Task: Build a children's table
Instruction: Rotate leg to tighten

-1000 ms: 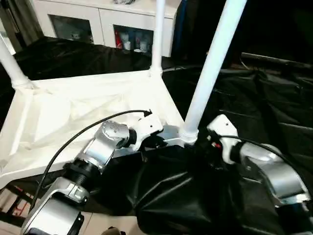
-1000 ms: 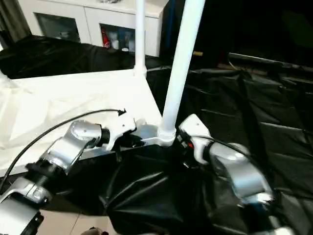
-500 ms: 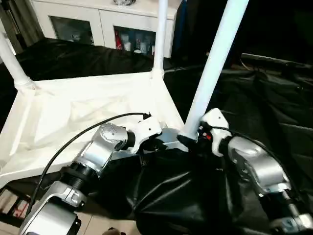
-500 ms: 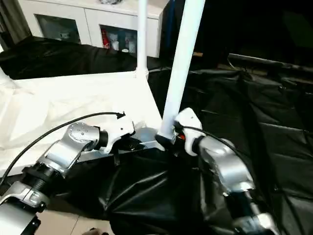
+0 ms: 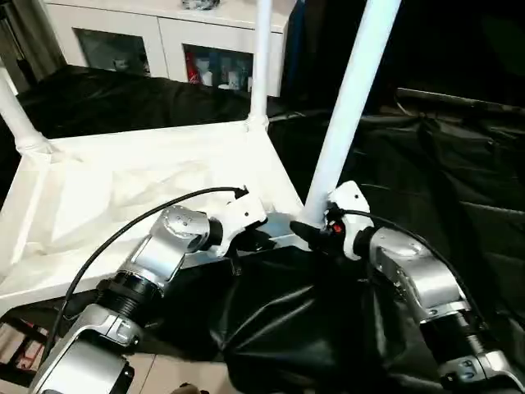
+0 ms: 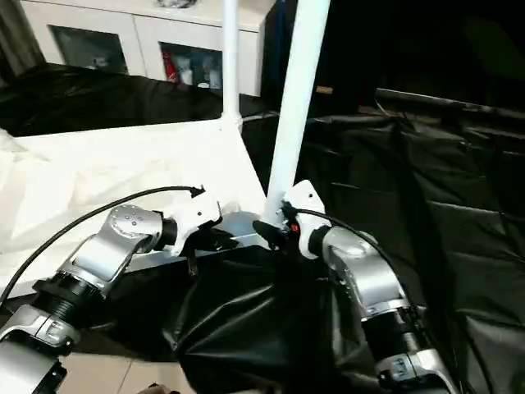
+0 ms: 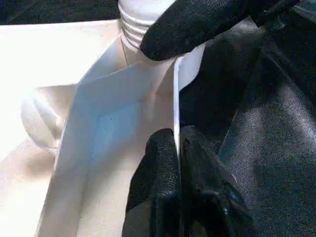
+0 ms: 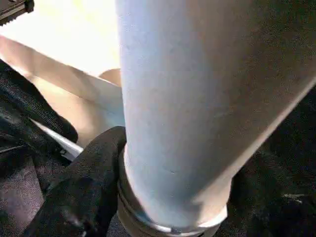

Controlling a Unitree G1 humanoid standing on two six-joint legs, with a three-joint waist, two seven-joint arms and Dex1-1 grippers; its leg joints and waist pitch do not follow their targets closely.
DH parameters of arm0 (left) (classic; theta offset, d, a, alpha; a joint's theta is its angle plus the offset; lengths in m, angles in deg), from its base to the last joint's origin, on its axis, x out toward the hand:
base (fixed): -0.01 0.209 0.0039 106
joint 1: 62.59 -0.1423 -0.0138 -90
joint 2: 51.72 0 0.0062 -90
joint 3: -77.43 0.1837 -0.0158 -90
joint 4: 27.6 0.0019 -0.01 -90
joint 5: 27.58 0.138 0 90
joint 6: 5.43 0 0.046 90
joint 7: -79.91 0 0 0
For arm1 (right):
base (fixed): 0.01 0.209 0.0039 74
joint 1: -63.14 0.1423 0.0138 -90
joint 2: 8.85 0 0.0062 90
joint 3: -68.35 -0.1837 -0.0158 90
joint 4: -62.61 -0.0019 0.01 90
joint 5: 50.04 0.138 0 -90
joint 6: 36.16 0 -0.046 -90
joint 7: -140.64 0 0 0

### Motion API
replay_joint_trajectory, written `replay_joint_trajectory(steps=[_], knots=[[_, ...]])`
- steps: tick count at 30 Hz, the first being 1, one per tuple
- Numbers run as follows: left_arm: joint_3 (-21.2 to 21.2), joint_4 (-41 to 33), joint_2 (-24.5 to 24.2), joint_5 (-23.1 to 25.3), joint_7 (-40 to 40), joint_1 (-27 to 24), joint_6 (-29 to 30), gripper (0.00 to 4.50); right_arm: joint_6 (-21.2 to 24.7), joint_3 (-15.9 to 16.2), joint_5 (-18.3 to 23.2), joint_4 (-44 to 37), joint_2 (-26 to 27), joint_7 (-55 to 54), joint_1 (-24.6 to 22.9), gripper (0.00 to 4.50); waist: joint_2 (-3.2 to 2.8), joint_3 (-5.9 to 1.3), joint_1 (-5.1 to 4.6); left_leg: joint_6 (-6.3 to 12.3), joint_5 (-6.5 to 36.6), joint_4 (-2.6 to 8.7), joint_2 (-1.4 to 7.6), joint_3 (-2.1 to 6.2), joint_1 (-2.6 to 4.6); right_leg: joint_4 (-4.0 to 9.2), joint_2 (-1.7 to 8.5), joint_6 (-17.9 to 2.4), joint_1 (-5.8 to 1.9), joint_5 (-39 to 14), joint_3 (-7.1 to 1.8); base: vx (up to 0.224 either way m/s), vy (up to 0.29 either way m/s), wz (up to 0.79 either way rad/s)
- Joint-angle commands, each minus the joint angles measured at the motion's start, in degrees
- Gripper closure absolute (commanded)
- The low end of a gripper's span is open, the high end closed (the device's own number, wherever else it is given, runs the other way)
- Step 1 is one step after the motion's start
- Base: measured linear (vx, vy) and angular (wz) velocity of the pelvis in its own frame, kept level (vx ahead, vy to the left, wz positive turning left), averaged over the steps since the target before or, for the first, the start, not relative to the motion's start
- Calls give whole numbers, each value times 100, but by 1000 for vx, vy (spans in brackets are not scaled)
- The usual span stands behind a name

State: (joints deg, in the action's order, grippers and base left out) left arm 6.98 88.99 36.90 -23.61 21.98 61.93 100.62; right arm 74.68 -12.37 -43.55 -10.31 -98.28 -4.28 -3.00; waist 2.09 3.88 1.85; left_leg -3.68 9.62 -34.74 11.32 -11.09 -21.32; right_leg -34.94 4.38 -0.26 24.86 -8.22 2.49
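Black sheeting [image 5: 459, 164] is covering most of the floor. Left gripper [image 7: 177, 148] is pinching the upturned table top's [image 5: 123, 189] thin rim; right gripper [image 8: 173, 207] is hugging the nearest leg [image 5: 349, 98] at its socket — light, stiff, slick plastic, so I'd grab low.

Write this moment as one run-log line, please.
left gripper: shut on table top rim | right gripper: fingers around base of near leg at corner socket | table top upside down on black sheet

Two of the three upright legs [image 5: 349, 107] run off the top edge. My right gripper [image 8: 148, 197] hides the nearest corner socket, and the table top [image 5: 123, 189] is cut off at the left.
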Motion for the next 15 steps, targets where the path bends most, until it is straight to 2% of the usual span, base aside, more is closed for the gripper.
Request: replay_joint_trajectory(steps=[1, 4, 5, 6, 7, 8, 10, 11, 12, 13, 15], knots=[[-130, 243, 258, -177, 295, 80, 84, 450, 29, -188, -121, 222, 176, -519, 135, 175, 50, -416, 18, 95, 1677, 374, 63, 85, 42, 589, 254, -507, -270, -2996, -128, 0, 0, 0], [-251, 494, 488, -149, 686, 242, 166, 450, 100, -313, -188, 429, 423, -1058, 199, 177, 36, -402, 6, 64, 1734, 362, 39, 75, 69, 619, 241, -491, -233, -3123, -120, 0, 0, 0], [-302, 609, 590, -142, 846, 318, 193, 450, 129, -360, -219, 527, 526, -1281, 234, 178, 50, -408, 13, 47, 1761, 361, 35, 91, 74, 626, 247, -454, -246, -3217, -104, 0, 0, 0], [-396, 810, 777, -132, 1171, 467, 224, 450, 203, -486, -254, 759, 716, -1734, 340, 178, 61, -403, 3, 51, 1753, 363, 25, 85, 61, 638, 237, -424, -250, -3239, -104, 0, 0, 0], [-469, 996, 952, -124, 1453, 603, 237, 450, 255, -588, -286, 984, 887, -2135, 451, 178, 48, -415, -5, 25, 1752, 359, 22, 89, 81, 634, 240, -433, -229, -3233, -103, 0, 0, 0], [-570, 1294, 1265, -113, 1912, 833, 189, 450, 249, -747, -313, 1390, 1186, -2791, 682, 178, 15, -421, -20, 1, 1739, 377, 14, 103, 75, 629, 226, -446, -247, -3082, -96, 0, 0, 0], [-582, 1380, 1384, -121, 2000, 903, 136, 450, 163, -719, -330, 1537, 1286, -2888, 781, 178, 15, -429, -22, 19, 1740, 386, 25, 107, 71, 614, 241, -502, -255, -2889, -98, 0, 0, 0], [-579, 1474, 1578, -129, 2098, 983, 25, 450, -78, -605, -407, 1743, 1449, -2991, 942, 178, -8, -447, -9, 52, 1687, 395, 39, 101, 63, 604, 245, -569, -281, -2574, -109, 0, 0, 0], [-573, 1486, 1618, -128, 2111, 995, 5, 450, -131, -577, -429, 1784, 1487, -3012, 981, 178, 5, -464, 3, 98, 1556, 396, 34, 97, 42, 563, 246, -662, -311, -2240, -118, 0, 0, 0], [-519, 1490, 1630, -92, 2076, 993, -59, 450, -156, -563, -413, 1796, 1536, -2954, 1017, 122, 8, -467, 18, 185, 1454, 394, 34, 82, 31, 537, 242, -749, -320, -1967, -132, 0, 0, 0], [-462, 1502, 1627, -61, 2002, 974, -146, 450, -215, -575, -342, 1761, 1602, -2777, 1043, 109, 12, -469, 29, 278, 1390, 389, 38, 71, 22, 521, 245, -833, -336, -1835, -136, 0, 0, 0]])
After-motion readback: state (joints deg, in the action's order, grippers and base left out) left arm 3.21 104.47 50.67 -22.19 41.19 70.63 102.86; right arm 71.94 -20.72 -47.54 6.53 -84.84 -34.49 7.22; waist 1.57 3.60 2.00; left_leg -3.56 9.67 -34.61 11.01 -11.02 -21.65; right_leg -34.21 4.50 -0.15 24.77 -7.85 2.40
